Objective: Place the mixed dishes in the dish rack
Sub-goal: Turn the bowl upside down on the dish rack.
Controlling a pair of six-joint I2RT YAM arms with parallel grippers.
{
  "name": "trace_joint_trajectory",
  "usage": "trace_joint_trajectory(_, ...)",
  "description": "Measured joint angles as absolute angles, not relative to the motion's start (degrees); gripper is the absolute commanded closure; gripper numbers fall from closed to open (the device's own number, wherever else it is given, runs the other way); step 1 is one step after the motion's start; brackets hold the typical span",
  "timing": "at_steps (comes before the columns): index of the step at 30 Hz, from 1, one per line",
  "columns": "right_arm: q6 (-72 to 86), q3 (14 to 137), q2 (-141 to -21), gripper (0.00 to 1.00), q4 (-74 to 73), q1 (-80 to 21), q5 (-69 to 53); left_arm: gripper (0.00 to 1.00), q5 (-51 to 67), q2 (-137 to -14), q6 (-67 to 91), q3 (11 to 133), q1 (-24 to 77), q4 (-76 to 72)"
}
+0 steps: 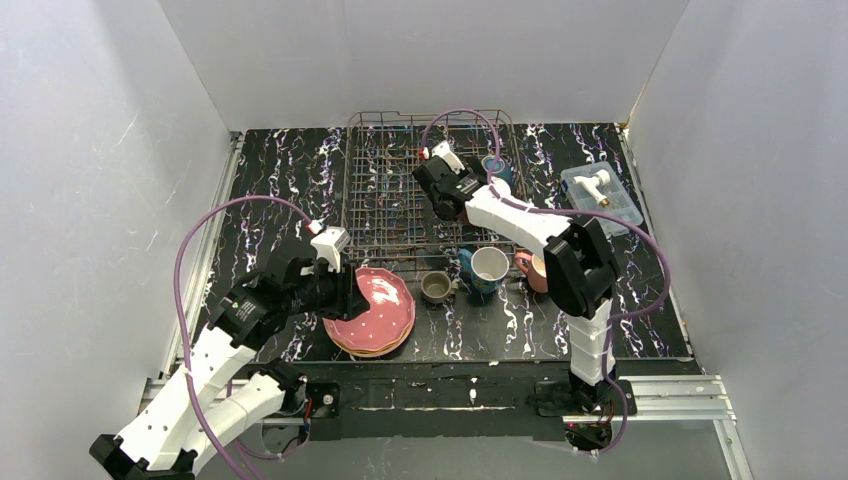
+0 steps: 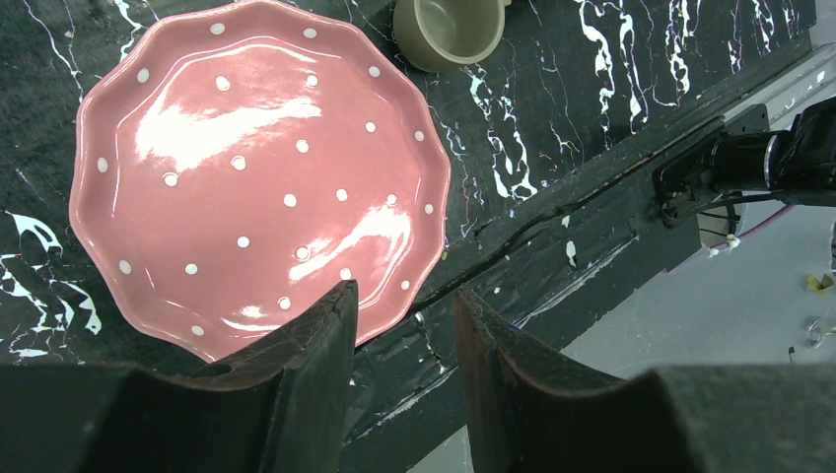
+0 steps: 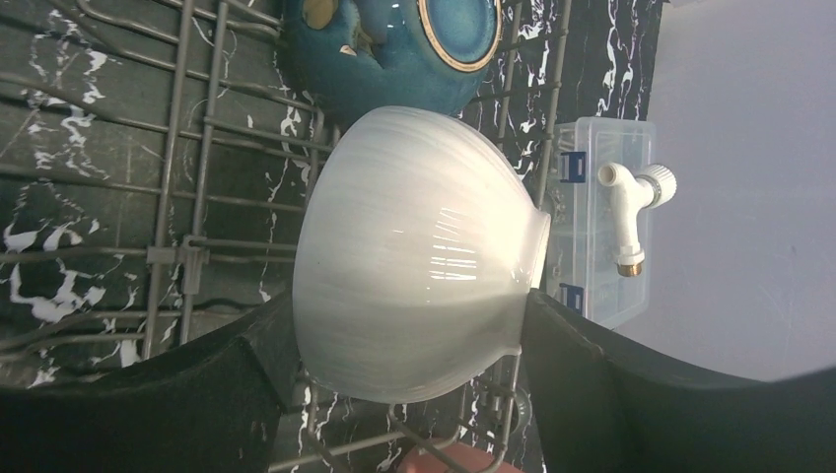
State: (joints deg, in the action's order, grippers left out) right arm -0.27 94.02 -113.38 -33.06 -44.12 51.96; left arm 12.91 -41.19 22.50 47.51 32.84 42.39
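A white bowl [image 3: 414, 256] is clamped on its side between the fingers of the right gripper [image 3: 409, 313]. It is over the wire dish rack [image 3: 197, 197], just beside a teal bowl [image 3: 394, 49] lying in the rack. In front of the rack stand a grey-olive mug [image 1: 436, 287], a blue mug [image 1: 488, 268] and a pink mug [image 1: 533, 270]. The left gripper [image 2: 399, 305], jaws partly apart and holding nothing, sits at the rim of the pink dotted plate [image 2: 246, 168], which tops a stack [image 1: 370, 350].

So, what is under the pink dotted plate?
Under the pink plate lie stacked plates: only orange and yellowish rims show at its near edge. Their faces are covered, so their number cannot be told.
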Motion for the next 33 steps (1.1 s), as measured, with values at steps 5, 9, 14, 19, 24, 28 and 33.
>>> trace_joint_trajectory(5, -0.8, 95.0, -116.3, 0.99, -32.9, -42.8, 52.5, 0.62, 12.9, -41.1, 22.5, 47.5, 32.8, 42.4)
trace_joint_trajectory(9, -1.3, 96.7, -119.1, 0.99, -32.9, -42.1, 53.5, 0.62, 12.9, -41.1, 22.5, 47.5, 32.8, 42.4)
trace_joint_trajectory(14, -1.6, 97.8, -121.4, 0.99, -33.6, -41.6, 54.5, 0.63, 12.9, -41.1, 22.5, 47.5, 32.8, 42.4)
trace_joint_trajectory(19, -1.8, 100.0, -123.6, 0.99, -34.3, -41.4, 55.9, 0.63, 12.9, -41.1, 22.5, 47.5, 32.8, 42.4)
trace_joint_trajectory(24, -1.8, 101.5, -125.4, 0.99, -34.5, -41.1, 56.3, 0.63, 12.9, -41.0, 22.5, 47.3, 32.8, 42.4)
trace_joint_trajectory(28, -1.8, 101.6, -127.1, 0.99, -34.4, -41.0, 56.6, 0.64, 12.9, -41.0, 22.5, 47.3, 32.8, 42.4)
trace_joint_trajectory(33, -1.8, 101.6, -127.9, 0.99, -34.4, -40.9, 56.6, 0.64, 12.9, -41.0, 22.5, 47.3, 32.8, 42.4)
